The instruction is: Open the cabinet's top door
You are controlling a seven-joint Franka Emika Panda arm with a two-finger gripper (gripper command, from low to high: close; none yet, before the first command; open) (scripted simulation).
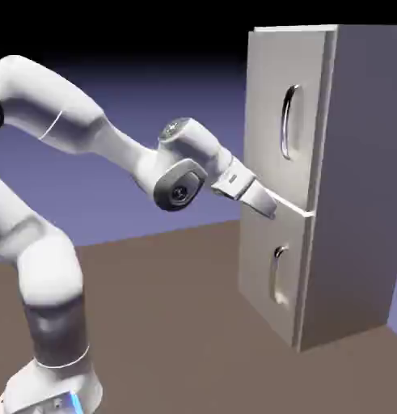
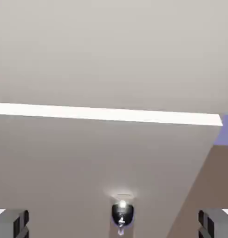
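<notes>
The jaws of the gripper (image 1: 264, 204) are set wide, with nothing held between the fingertips; whether the cabinet (image 1: 356, 178) is touched cannot be told. The top door (image 1: 284, 113) is located on the upper front, above the bottom door (image 1: 272, 263), and appears closed. Its handle (image 1: 290, 121) is ungripped; grasping and pulling are judged outstanding.
</notes>
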